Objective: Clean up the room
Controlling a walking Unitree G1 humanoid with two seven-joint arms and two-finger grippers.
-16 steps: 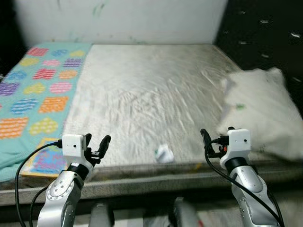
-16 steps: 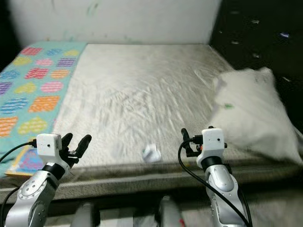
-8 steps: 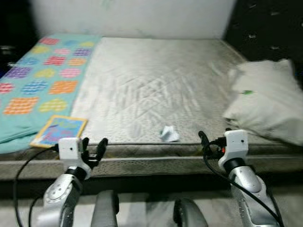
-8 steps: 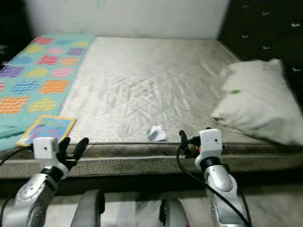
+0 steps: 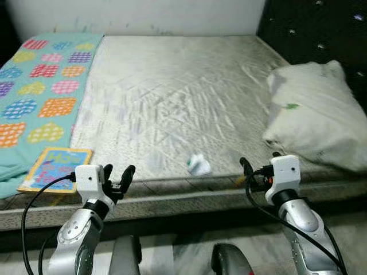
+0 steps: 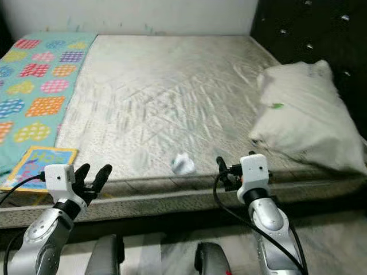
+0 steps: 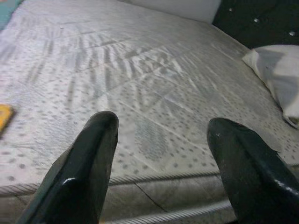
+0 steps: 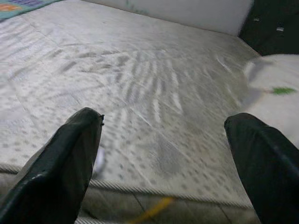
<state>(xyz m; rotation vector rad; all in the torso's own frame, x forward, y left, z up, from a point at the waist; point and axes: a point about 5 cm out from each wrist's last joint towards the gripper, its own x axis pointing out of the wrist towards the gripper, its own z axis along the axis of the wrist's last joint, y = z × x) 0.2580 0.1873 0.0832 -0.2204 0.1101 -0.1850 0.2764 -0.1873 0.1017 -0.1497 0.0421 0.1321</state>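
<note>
Crumpled paper scrap (image 5: 199, 165) sits lower centre of frame, on the mattress (image 5: 172, 97) near its front edge. Lies up and left of the right gripper (image 5: 259, 171), the nearer one; left gripper (image 5: 117, 176) well apart. Both spread wide, holding nothing.

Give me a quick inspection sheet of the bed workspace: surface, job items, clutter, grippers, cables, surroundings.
Surface: bare grey mattress, wrinkled; patterned teal blanket along its left side.
Job's things: crumpled white paper near the front edge; colourful book at the front left corner, beside the blanket.
Clutter: white pillow on the right side.
Grippers: left gripper and right gripper open, empty, short of the mattress edge.
Cables: black cable looped at the left wrist; another by the right wrist.
Surroundings: white wall behind, dark tufted headboard at right.
</note>
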